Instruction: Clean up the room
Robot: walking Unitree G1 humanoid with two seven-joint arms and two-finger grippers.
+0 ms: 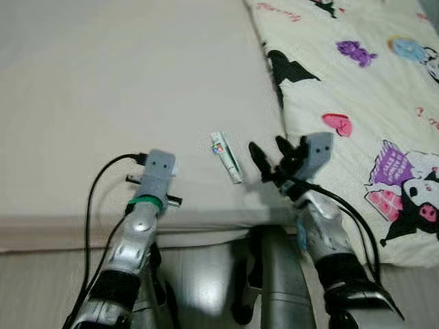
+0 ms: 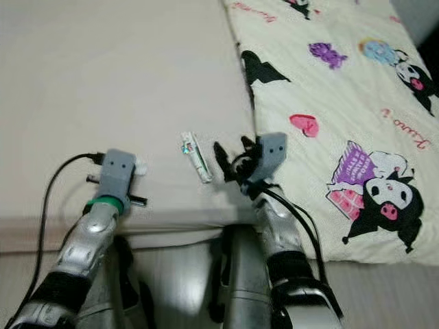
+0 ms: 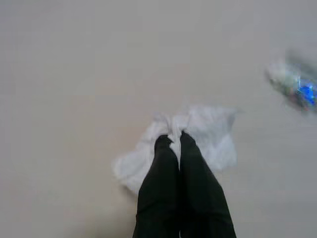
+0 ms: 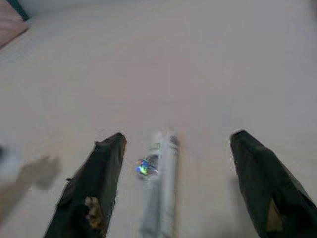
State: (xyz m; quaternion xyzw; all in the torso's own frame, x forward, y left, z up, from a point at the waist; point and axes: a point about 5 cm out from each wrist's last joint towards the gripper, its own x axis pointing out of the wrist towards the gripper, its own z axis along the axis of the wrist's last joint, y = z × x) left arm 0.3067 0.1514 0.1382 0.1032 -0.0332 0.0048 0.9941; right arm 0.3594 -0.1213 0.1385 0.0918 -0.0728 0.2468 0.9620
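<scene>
A thin silvery wrapper (image 1: pixel 226 156) with a colourful print lies on the beige mattress (image 1: pixel 103 82) near its front edge. My right gripper (image 1: pixel 269 152) is open just to the right of it. In the right wrist view the wrapper (image 4: pixel 161 183) lies between the two spread fingers (image 4: pixel 99 193). My left gripper (image 3: pixel 173 139) is shut on a crumpled white tissue (image 3: pixel 213 134) that is held up above the sheet, to the left of the wrapper. From the head views the grey left wrist block (image 1: pixel 159 168) covers that gripper's fingers.
A cream blanket (image 1: pixel 357 82) printed with cartoon characters covers the right side of the bed, and its edge runs just behind the right gripper. The mattress's front edge (image 1: pixel 68 223) is under both forearms, with pale floor (image 1: pixel 41 288) below.
</scene>
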